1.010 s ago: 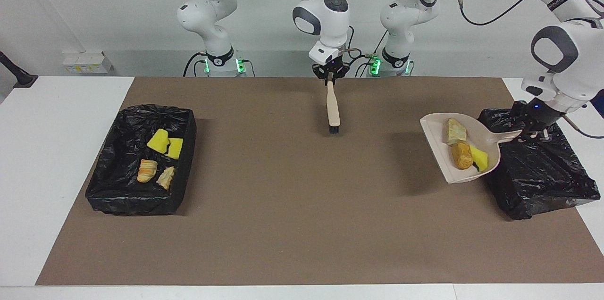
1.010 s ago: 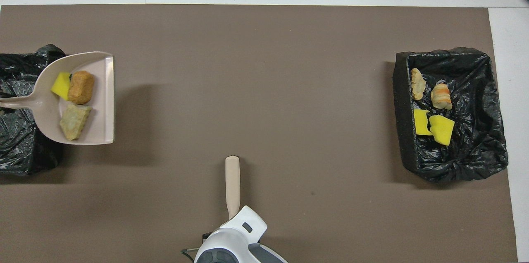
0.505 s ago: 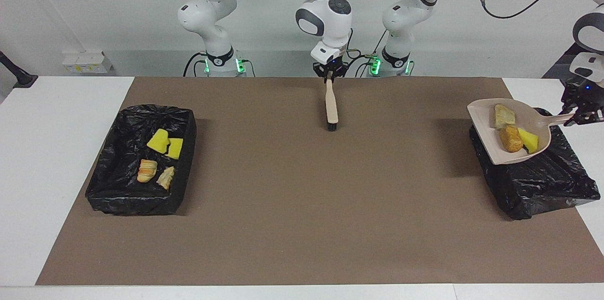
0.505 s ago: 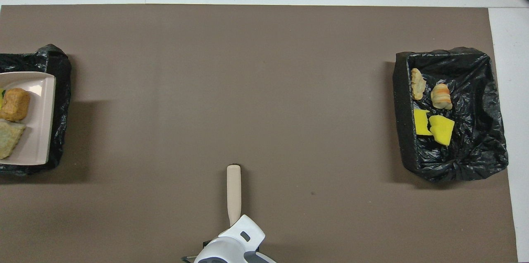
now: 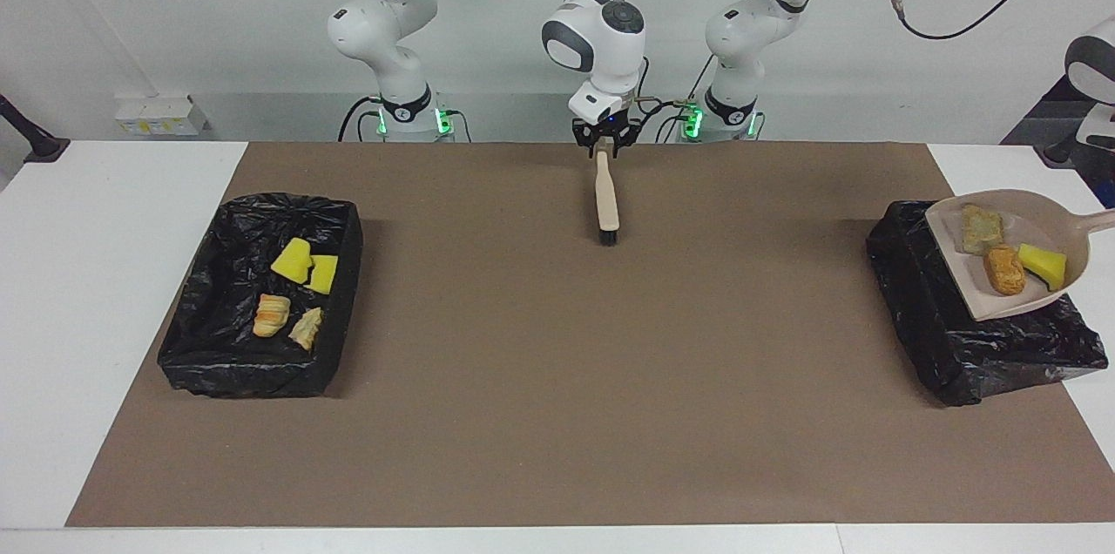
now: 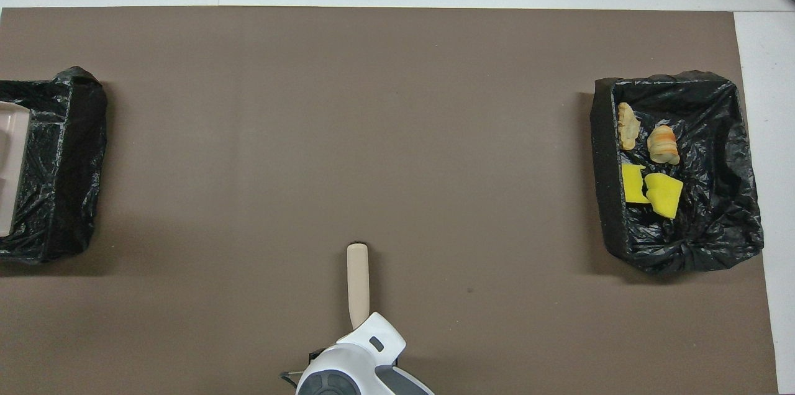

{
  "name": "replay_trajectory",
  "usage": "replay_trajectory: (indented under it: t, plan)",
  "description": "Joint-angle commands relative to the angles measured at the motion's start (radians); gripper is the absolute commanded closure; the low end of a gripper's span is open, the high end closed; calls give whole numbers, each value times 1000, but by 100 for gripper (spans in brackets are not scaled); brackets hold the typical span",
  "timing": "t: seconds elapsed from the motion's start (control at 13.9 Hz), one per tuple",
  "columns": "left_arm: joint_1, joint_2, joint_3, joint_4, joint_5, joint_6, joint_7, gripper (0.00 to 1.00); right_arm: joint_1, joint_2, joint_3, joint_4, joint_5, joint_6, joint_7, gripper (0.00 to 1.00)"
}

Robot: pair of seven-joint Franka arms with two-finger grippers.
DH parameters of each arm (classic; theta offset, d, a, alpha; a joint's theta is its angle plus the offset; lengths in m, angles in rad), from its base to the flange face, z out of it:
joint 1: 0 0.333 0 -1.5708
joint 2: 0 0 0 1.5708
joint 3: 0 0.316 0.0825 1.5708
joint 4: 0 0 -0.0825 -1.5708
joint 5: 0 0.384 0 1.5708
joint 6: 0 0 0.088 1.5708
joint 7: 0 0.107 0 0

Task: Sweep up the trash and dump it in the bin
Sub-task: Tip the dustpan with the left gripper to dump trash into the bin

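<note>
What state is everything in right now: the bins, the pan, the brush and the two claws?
Dustpan: raised over a bin, carrying three chunks.
Bin at the left arm's end: under the dustpan, inside hidden.
Bin at the right arm's end: holding four chunks.
Brush: being let go, bristles down.
Right claw: letting go of the brush.
Left claw: out of view.

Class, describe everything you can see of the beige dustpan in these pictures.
The dustpan is beige, smooth plastic by its look: a flat scoop with a raised rounded back wall and a handle running out of the facing view, so its holder is unseen. It is held up over the black-lined bin at the left arm's end, roughly level. Three chunks lie on it: a tan lump, an orange-brown lump and a yellow sponge bit.
</note>
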Motion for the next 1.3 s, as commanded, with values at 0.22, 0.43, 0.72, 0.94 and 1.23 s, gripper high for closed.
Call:
replay_trajectory:
  t: [0.22,0.43,0.72,0.94,1.23]
  plan:
    - [-53,-140,6,-198,405,-2,-336,100,-175,-124,0,50,-2,-102,-91,0]
    - [-87,-180,7,-223,536,-45,-369,100,-325,-198,-6,156,-1,-303,-217,0]
    - [-155,-206,7,-223,601,-160,-425,100,-533,-199,-9,349,-2,-507,-387,0]
    - [-221,-206,1,-216,596,-279,-531,100,-658,-195,-17,435,-18,-570,-531,0]
    - [-303,-205,-4,-189,380,-349,-599,100,-749,-179,-29,497,-71,-604,-665,0]
